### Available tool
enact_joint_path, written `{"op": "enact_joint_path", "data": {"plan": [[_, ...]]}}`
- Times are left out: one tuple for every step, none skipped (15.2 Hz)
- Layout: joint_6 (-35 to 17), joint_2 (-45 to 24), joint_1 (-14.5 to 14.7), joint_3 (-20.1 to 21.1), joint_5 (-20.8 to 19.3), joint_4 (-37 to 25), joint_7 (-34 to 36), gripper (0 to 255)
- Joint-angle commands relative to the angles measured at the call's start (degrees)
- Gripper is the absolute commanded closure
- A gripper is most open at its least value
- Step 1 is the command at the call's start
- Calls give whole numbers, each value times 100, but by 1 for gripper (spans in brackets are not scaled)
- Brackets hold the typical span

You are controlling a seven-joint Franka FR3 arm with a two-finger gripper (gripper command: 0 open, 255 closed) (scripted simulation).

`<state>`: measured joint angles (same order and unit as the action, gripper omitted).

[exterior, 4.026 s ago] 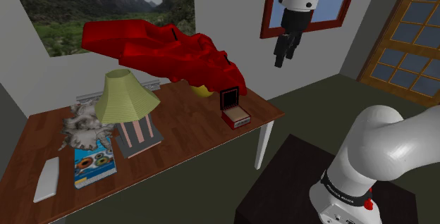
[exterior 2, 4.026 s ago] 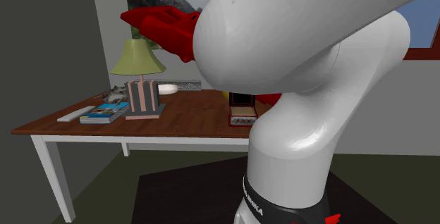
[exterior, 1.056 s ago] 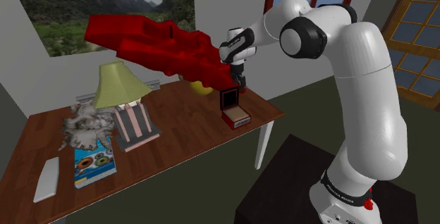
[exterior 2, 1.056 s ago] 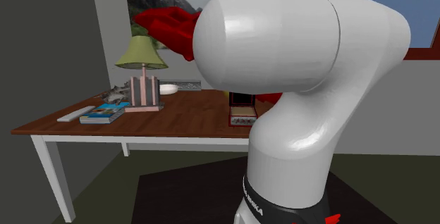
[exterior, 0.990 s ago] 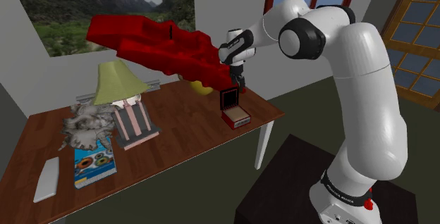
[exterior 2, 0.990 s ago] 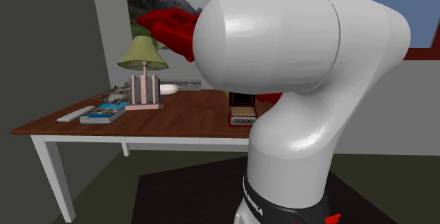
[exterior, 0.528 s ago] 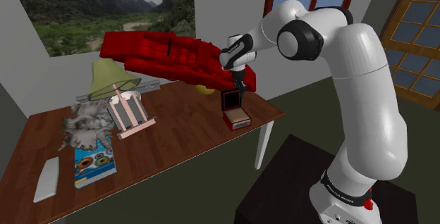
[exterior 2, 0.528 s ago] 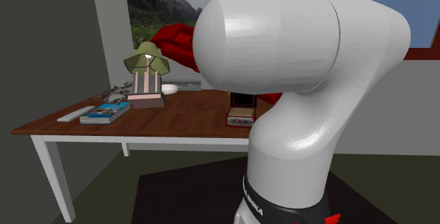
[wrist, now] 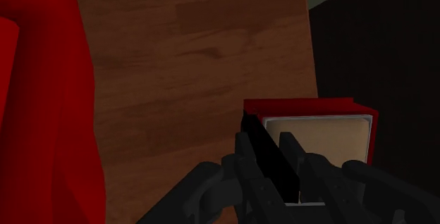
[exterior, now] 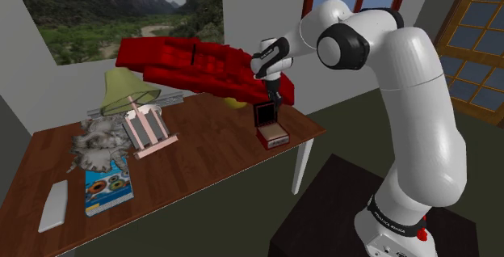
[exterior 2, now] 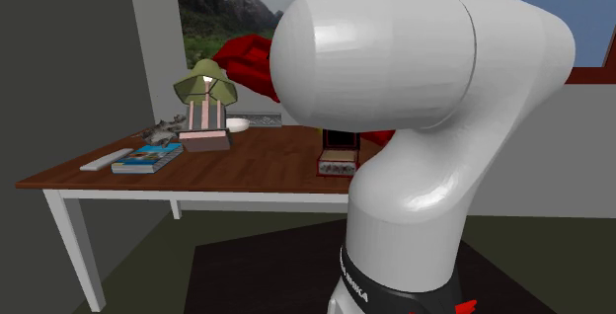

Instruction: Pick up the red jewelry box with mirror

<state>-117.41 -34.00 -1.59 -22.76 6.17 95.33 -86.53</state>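
The red jewelry box (exterior: 271,135) stands open near the right end of the wooden table (exterior: 202,154), its lid with the dark mirror upright. In the shoulder view my black gripper (exterior: 273,102) comes down onto the top of that lid. Through the wrist camera, the fingers (wrist: 245,160) clasp the dark lid edge between them, above the box's pale lined tray (wrist: 317,137). The gripper (wrist: 272,168) is shut on the lid. In the second exterior view the box (exterior 2: 338,158) peeks out beside the big white arm.
A large red blocky shape (exterior: 190,60) hangs over the table's back, close beside my hand. A green-shaded lamp (exterior: 132,104) leans tilted. A grey fluffy object (exterior: 97,144), a book (exterior: 107,187) and a white flat bar (exterior: 54,204) lie toward the shoulder view's left.
The gripper has dropped onto the box's lid and shut on it. The red shape has shifted lower and flatter, and the lamp has tipped over to a slant.
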Motion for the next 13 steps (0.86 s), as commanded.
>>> {"op": "enact_joint_path", "data": {"plan": [[-380,139,36,-48,-36,-49,21,255],[-323,178,46,-63,-47,-68,22,255],[-264,217,55,-75,-59,-89,24,255],[-206,255,63,-87,-72,-111,26,255],[-147,292,68,-96,-86,-135,28,255],[-87,328,74,-105,-99,-160,30,255],[-27,363,81,-116,-111,-187,32,255],[33,396,91,-131,-120,-214,32,255],[95,428,103,-148,-127,-244,30,255],[156,459,117,-168,-133,-274,28,255],[219,488,132,-188,-138,-307,25,255],[228,491,142,-201,-133,-312,22,255],[229,488,151,-213,-126,-312,18,255]]}}
